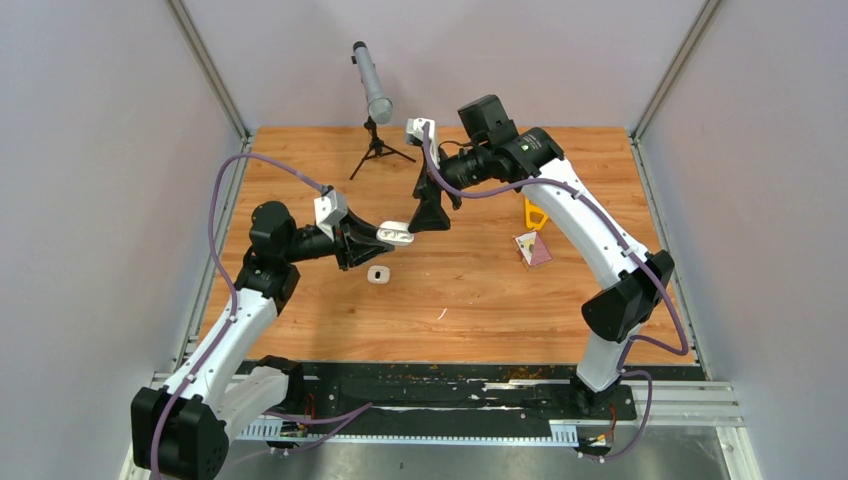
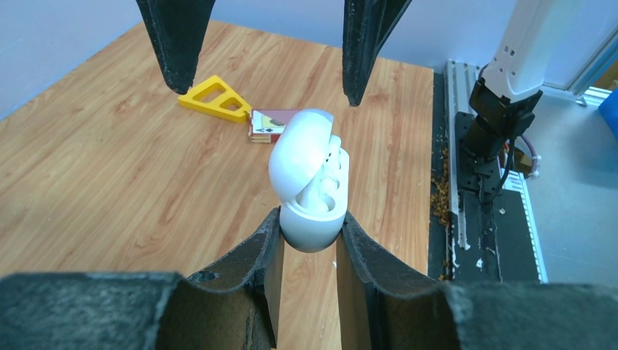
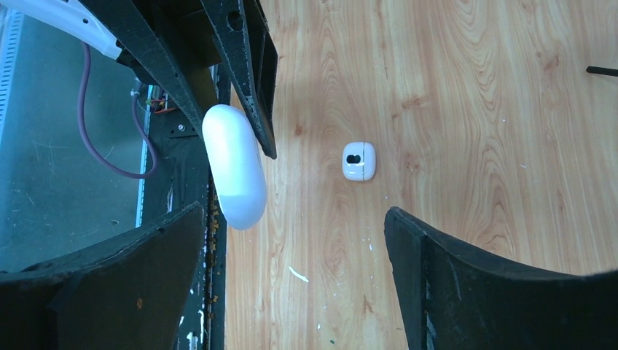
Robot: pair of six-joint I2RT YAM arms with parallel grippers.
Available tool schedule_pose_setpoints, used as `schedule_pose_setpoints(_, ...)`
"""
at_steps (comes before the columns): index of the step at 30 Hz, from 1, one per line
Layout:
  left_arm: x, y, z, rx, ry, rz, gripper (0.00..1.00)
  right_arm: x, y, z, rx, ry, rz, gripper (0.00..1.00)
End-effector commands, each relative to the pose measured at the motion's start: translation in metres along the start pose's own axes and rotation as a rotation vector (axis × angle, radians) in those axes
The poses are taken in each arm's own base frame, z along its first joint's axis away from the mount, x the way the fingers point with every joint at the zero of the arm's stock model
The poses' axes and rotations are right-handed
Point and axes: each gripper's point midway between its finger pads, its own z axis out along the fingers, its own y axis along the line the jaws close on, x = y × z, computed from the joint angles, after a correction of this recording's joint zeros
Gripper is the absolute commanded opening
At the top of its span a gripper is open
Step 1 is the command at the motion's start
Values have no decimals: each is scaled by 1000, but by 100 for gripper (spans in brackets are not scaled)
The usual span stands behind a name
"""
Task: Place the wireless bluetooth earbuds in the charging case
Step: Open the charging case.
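A white charging case (image 2: 310, 189) with its lid hinged open is clamped at its base by my left gripper (image 2: 310, 222), which is shut on it. Inside its wells sit white rounded shapes that look like the earbuds (image 2: 328, 186). From the top camera, the case (image 1: 396, 232) hangs above the table at the left gripper (image 1: 385, 238). My right gripper (image 1: 432, 222) hovers right beside it, jaws open and holding nothing. In the right wrist view the right gripper (image 3: 293, 215) stands wide, with the case (image 3: 233, 164) to the left of its gap.
A second small white case (image 1: 378, 274) with a dark oval opening lies on the wooden table (image 1: 480, 320), also in the right wrist view (image 3: 358, 161). A yellow triangular piece (image 1: 535, 214) and a small card box (image 1: 532, 248) lie to the right. A tripod (image 1: 373, 90) stands at the back.
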Motion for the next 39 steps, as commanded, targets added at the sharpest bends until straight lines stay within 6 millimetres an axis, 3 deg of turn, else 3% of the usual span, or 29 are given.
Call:
schedule_pose_setpoints(1,-17,-2,1,10,-38,36,0,-10,14,-5,-34,-29,-50,94)
schedule_pose_setpoints(10,-25,-5,2,22,-55,39,0,-3,-1,2,16,6,-56,93)
schedule_pose_setpoints(39,-12,-15,-1,50,-18,87,0,-5,-26,-3,138,13,-31,92)
